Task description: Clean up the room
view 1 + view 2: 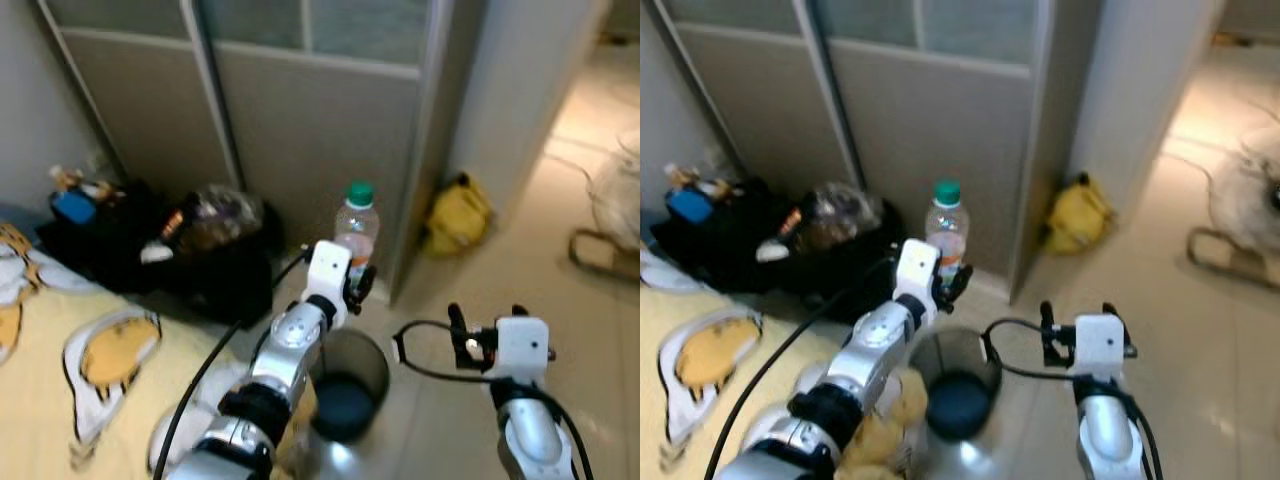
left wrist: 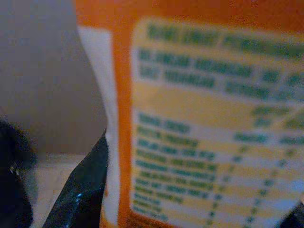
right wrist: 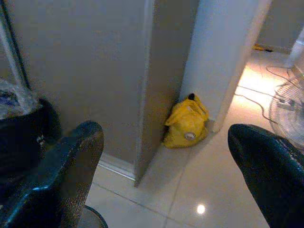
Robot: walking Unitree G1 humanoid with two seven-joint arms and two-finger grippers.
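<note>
- Nearest the robot, a round metal bin [image 1: 345, 385] stands on the pale tiled floor [image 1: 560, 330], its mouth open and dark inside, just beside the edge of a yellow cartoon-print cover [image 1: 60, 360].
- The right gripper [image 1: 487, 345] hangs over the floor to the right of the bin, holding nothing; the right wrist view shows its two black fingers [image 3: 61, 175] spread well apart.
- The left gripper [image 1: 350, 285] is raised just above and behind the bin's rim and is clamped on a clear plastic bottle [image 1: 357, 228] with a green cap, held upright. This bottle looks like the item being tidied, and the bin the likely place for it.
- Risk: the bottle is tall and held low on its body, so a release that is off-centre could strike the rim and send it rolling across the tiles. Tilting it could also spill any liquid left if the cap is loose.
- The left wrist view shows the bottle's orange and yellow label [image 2: 204, 133] close up, blurred print included, which the head views cannot resolve.
- The head views alone give bottle and bin together.
- Further back, a black bag [image 1: 150, 260] topped with clutter leans on the grey sliding doors [image 1: 300, 130].
- A yellow bag [image 3: 186, 122] sits in the corner, clearest from the right wrist.
</note>
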